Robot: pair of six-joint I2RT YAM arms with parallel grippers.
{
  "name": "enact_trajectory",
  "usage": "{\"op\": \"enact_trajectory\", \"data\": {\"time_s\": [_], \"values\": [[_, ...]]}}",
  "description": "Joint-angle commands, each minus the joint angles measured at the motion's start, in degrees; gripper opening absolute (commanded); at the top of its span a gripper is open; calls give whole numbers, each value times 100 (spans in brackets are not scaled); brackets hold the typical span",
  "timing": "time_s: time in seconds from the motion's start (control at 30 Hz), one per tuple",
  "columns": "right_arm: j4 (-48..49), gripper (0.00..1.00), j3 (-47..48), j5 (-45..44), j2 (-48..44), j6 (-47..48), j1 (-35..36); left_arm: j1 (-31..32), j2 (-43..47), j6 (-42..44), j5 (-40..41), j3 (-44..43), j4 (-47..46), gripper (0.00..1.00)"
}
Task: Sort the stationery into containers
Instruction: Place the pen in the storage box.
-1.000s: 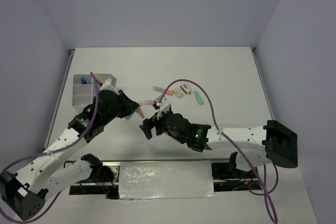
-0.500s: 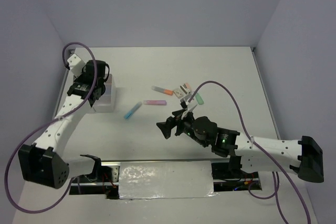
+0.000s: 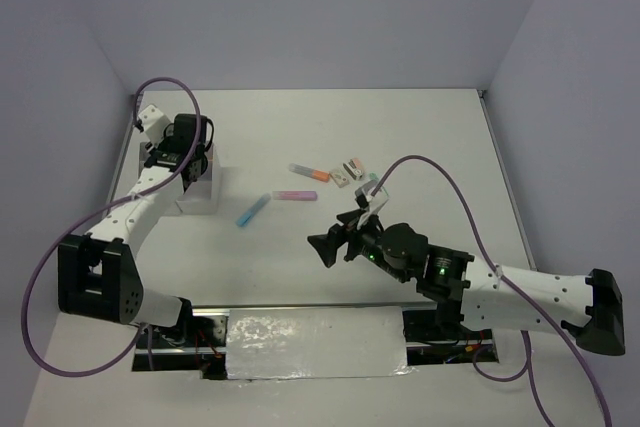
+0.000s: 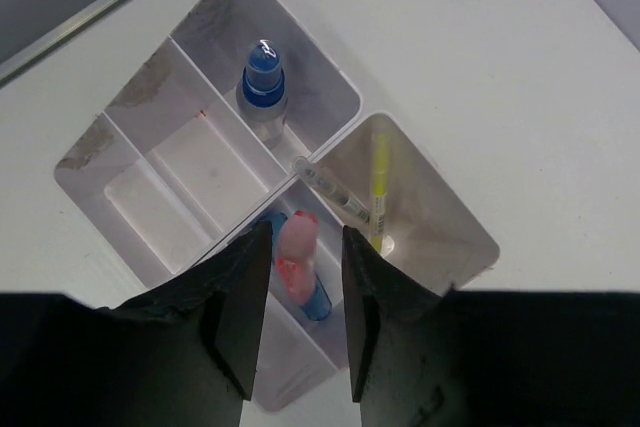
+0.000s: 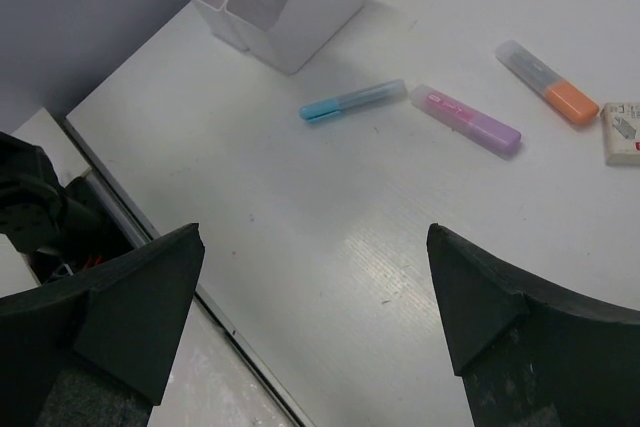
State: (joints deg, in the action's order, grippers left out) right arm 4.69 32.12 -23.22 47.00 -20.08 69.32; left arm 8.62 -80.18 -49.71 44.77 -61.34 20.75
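The white six-compartment organizer [image 3: 195,190] stands at the far left and fills the left wrist view [image 4: 130,197]. My left gripper [image 3: 186,151] [image 4: 303,234] hovers over it, jaws apart. A pink marker [image 4: 296,252] stands free between the jaws in one compartment, next to a blue marker [image 4: 318,299]. Other compartments hold a blue-capped bottle [image 4: 263,75] and a yellow pen [image 4: 380,179]. On the table lie a blue marker [image 3: 252,210] [image 5: 352,100], a pink marker [image 3: 295,194] [image 5: 468,120] and an orange-tipped marker [image 3: 309,172] [image 5: 548,82]. My right gripper [image 3: 331,245] [image 5: 313,232] is wide open and empty, nearer than them.
Two small erasers [image 3: 342,177] [image 3: 355,166] and a green marker [image 3: 374,181] lie right of the orange-tipped marker, partly under the right arm's purple cable [image 3: 400,165]. One eraser shows in the right wrist view [image 5: 625,132]. The table's near edge [image 5: 150,247] is just below my right gripper.
My left arm swung from the table's middle to above the organizer, carrying a pink marker that now stands in a compartment. My right arm pulled back rightward, away from the markers.
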Motion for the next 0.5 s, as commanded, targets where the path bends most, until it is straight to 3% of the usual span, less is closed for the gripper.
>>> {"op": "enact_trajectory", "data": {"time_s": [0.0,0.03,0.13,0.17,0.27,0.37,0.4,0.47], "values": [[6,100,198,90,-200,65,-33,-54,64,23,137,174,-528,47],[-3,100,207,90,-192,83,-33,-54,64,23,128,219,-546,48],[-47,100,260,81,-122,100,-50,-62,90,-65,84,377,-555,68],[-47,100,286,116,-78,92,-94,-62,134,-143,75,421,-564,81],[-125,100,400,405,194,-92,-531,-71,300,-179,-74,483,-468,98],[-590,100,995,1378,1280,-120,-1443,-54,642,66,-574,264,-152,99],[-731,100,1155,2061,1537,194,-1595,-10,766,206,-714,193,111,99],[-899,100,1715,2487,2308,634,-1772,8,1125,435,-1309,79,297,99]]}}
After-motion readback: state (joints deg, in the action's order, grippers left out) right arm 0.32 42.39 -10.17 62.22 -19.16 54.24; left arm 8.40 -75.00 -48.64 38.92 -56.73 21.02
